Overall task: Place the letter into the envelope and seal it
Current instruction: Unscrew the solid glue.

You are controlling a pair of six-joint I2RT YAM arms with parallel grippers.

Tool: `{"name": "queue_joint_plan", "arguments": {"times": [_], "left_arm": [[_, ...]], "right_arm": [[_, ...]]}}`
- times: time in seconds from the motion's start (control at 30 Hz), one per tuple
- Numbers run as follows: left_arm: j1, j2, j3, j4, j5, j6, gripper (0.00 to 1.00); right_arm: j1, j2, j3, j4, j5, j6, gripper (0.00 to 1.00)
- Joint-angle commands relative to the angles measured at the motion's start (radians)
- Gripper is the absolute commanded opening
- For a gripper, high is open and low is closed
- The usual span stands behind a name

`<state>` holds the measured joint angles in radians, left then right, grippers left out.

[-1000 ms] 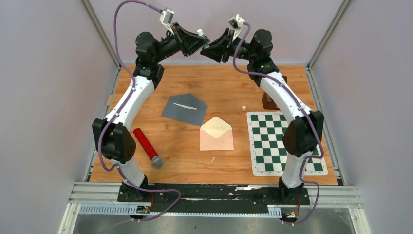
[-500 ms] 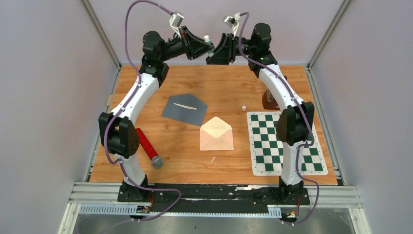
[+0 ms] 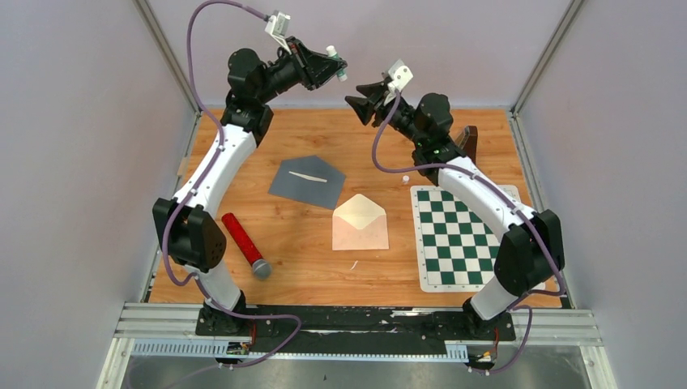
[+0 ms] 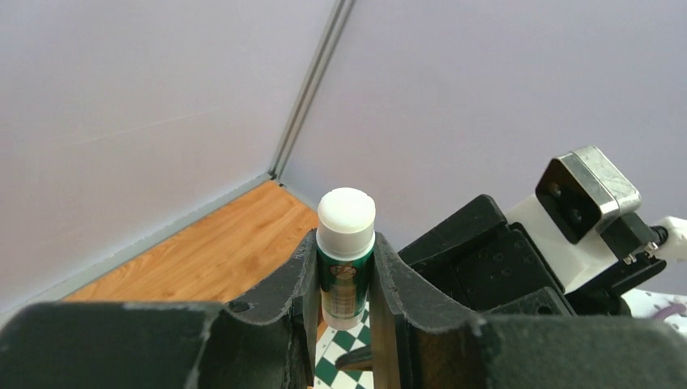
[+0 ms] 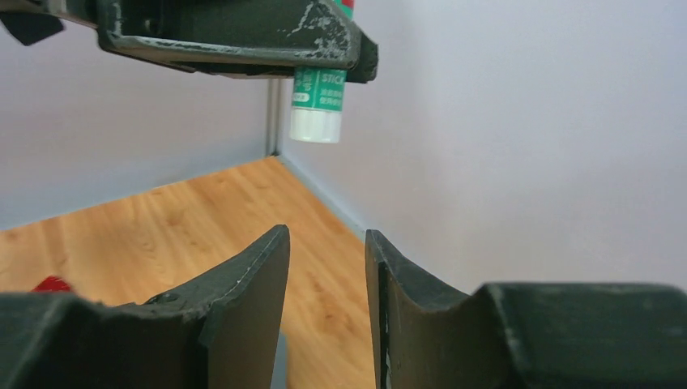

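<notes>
My left gripper is raised high at the back of the table and shut on a green-and-white glue stick. In the left wrist view the glue stick stands upright between the fingers of that gripper. My right gripper hovers a short way right of and below it, open and empty. From the right wrist the glue stick hangs above the open right gripper. A cream envelope and a grey envelope lie flap-open on the table. The letter is hidden.
A small white cap lies beside a green-and-white chessboard mat. A red cylinder with a grey end lies at the front left. A dark brown object stands behind the right arm. Grey walls close in the table.
The right gripper has let go of the glue stick, opened, and drawn back down and to the right. The left gripper keeps the stick, almost still.
</notes>
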<state>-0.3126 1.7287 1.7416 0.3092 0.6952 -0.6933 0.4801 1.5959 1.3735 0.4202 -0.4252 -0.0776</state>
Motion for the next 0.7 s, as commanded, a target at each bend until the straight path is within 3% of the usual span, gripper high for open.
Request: {"name": "queue_joint_plan", "arguments": {"times": [0.0,0.4,0.67], "left_arm": [[-0.002,-0.046,0.004,-0.002,-0.031,-0.011,0.0],[-0.006,-0.051,-0.015,0.011,-0.03,-0.016,0.0],[-0.009,-0.049,-0.022,0.013,-0.029,-0.028,0.0]], "right_arm": [[0.018,0.021,0.014,0.141,0.166,-0.145,0.4],[0.058,0.056,0.075,0.141,0.058,-0.188,0.35],[0.066,0.085,0.122,0.136,0.084,-0.188,0.31]]}}
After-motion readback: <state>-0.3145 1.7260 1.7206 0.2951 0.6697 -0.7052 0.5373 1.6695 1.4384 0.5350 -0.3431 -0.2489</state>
